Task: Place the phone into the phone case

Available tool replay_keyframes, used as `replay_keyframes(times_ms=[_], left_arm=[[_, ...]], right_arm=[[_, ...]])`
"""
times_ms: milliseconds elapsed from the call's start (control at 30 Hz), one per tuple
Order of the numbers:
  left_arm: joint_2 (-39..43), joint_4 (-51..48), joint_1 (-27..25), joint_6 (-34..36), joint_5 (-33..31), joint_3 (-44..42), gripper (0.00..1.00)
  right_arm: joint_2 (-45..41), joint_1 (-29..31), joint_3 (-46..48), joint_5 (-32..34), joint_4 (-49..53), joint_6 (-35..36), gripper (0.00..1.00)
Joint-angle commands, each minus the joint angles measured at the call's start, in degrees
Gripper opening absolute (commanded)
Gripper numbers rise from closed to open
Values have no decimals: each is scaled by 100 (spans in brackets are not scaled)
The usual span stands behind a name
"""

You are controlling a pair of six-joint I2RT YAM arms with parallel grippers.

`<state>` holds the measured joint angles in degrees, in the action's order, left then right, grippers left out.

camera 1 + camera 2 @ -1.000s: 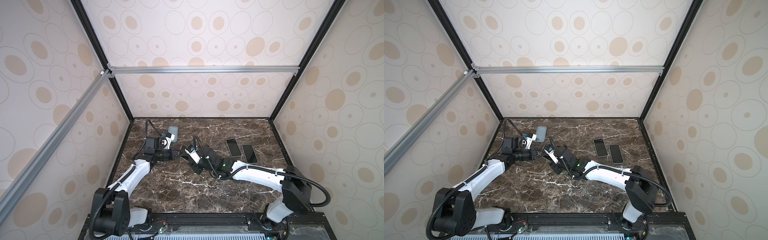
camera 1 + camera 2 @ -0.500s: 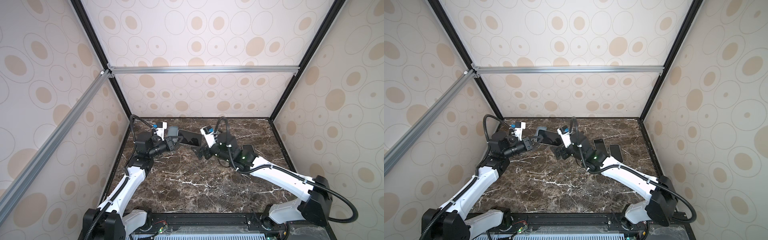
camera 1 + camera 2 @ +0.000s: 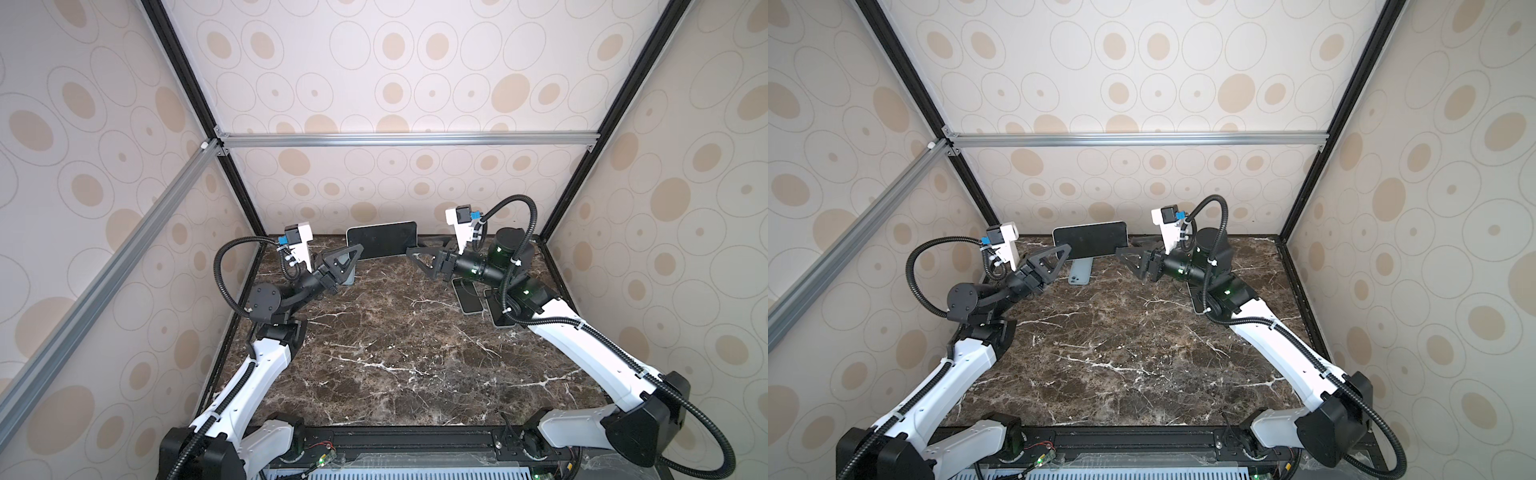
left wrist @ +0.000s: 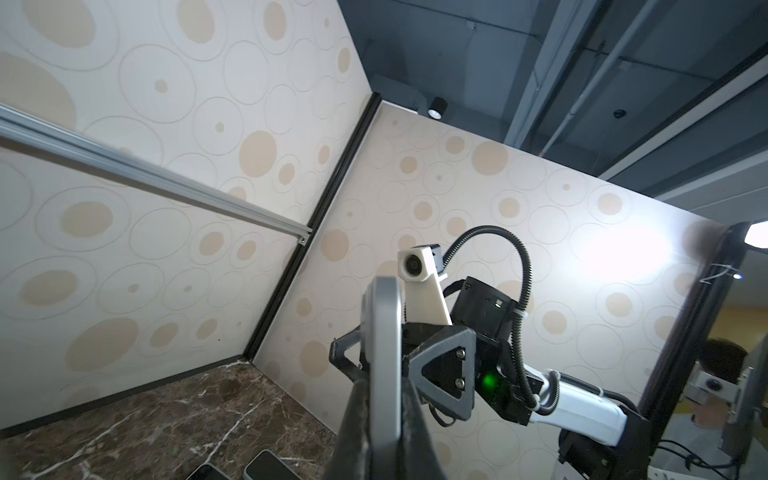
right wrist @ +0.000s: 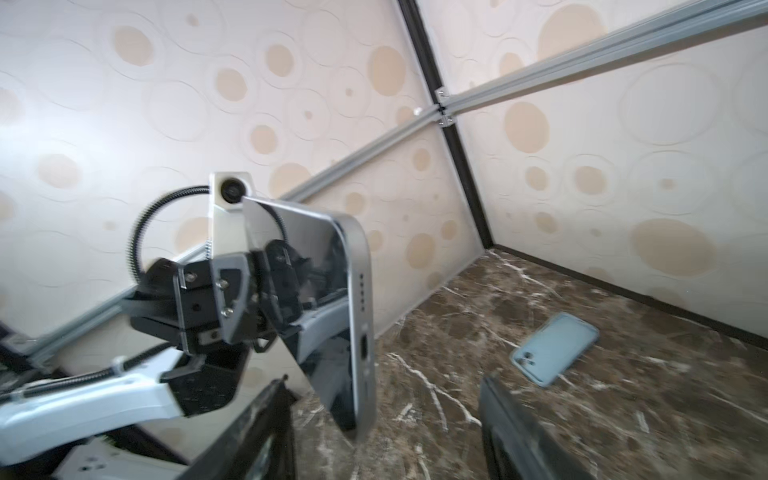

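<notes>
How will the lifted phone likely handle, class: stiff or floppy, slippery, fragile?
Probably stiff: the phone juts out level with only the left gripper pinching one end. Likely slippery: its silvery edge and mirror-like screen look smooth. Possibly fragile if dropped onto the marble-look tabletop.

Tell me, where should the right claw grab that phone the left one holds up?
I'd grip the phone by its free short end, the one with the charging port, coming from the right and pinching screen and back. It hangs lengthwise on edge, the left gripper clamps the opposite end, and the open right gripper faces the free end.
</notes>
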<state>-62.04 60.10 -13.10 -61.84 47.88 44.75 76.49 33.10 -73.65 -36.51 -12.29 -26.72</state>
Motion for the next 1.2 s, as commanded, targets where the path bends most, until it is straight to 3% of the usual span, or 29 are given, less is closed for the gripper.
replay_keyframes(times_ms=[0, 67, 167, 300, 500, 600, 667, 867, 967, 1167], left_arm=[[-58, 1086, -119, -451, 203, 79, 0], [-71, 1156, -212, -469, 273, 75, 0], [-69, 1193, -319, -460, 299, 58, 0], [-59, 1145, -348, -428, 170, -24, 0], [7, 681, -350, -64, -144, -18, 3], [131, 7, -345, 394, -551, 40, 56], [253, -701, -341, 871, -1010, 92, 69], [164, -3629, -333, 2735, -3313, 746, 70], [-631, -5202, -333, 3452, -4385, 1583, 69], [-2950, -6640, -329, 4310, -5328, 3105, 63]], right_arm=[[142, -14, -194, -1121, -696, -549, 62], [197, -6, -195, -1282, -974, -752, 54], [276, -6, -198, -1517, -1355, -1043, 34], [289, 3, -216, -1648, -1384, -1091, 1], [105, -11, -104, -1450, -1012, -819, 0], [-31, -8, -157, -1032, -408, -480, 0], [-173, -18, -159, -586, 31, -199, 0], [-651, -53, -149, 1407, 1608, 728, 0], [-721, -51, -193, 1968, 2120, 1008, 0], [-839, -52, -192, 2364, 2524, 1247, 0]])
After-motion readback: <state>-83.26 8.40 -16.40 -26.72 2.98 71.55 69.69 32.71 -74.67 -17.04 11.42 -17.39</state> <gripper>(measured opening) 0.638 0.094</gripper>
